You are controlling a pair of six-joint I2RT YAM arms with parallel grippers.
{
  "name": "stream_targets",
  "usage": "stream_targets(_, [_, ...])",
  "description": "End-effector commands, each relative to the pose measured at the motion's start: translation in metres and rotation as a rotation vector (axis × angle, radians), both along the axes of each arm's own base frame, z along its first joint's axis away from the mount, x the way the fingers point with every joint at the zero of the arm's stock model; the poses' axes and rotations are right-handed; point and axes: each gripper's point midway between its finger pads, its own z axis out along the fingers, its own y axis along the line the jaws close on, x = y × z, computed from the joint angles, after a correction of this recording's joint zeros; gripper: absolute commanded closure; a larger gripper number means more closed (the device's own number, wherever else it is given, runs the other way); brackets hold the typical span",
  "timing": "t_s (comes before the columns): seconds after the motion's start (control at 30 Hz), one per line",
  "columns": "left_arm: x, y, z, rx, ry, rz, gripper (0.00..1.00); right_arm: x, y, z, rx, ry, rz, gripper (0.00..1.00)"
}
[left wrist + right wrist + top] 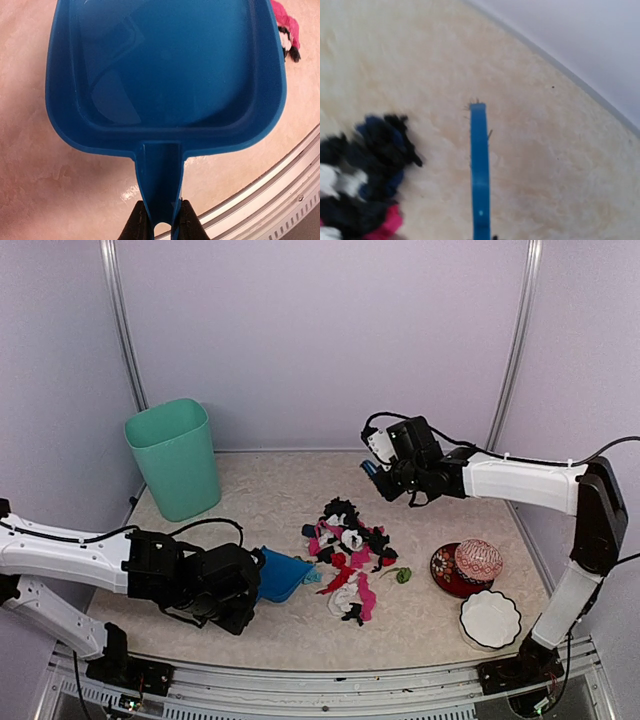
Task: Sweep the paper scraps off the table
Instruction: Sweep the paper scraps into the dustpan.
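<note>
The paper scraps lie in a heap of black, pink, red and white bits at the middle of the table, with one green bit off to the right. My left gripper is shut on the handle of the blue dustpan, whose mouth faces the heap's left edge. A pink scrap shows past the pan's far corner. My right gripper hangs behind the heap, shut on the blue brush. The brush points at bare table beside the scraps.
A teal bin stands at the back left. On the right, a red-patterned bowl holds a ball, and a white scalloped bowl sits nearer the front. The metal frame runs close in front of the dustpan.
</note>
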Motion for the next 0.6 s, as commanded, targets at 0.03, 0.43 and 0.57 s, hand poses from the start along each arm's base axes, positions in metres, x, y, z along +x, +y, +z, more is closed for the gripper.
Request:
stream_targets(0.03, [-0.019,0.008,-0.019,0.082,0.082,-0.035,1.0,0.026,0.013,-0.008,-0.204,-0.084,0.125,1.0])
stream_targets(0.43, [-0.011,0.002,-0.046,0.21,0.142,-0.11,1.0,0.035,0.054,-0.076,-0.439,-0.012,0.3,1.0])
stream_targets(0.57, [-0.004,-0.003,-0.05,0.215,0.156,-0.122,1.0,0.018,0.066,-0.094,-0.465,0.015,0.359,1.0])
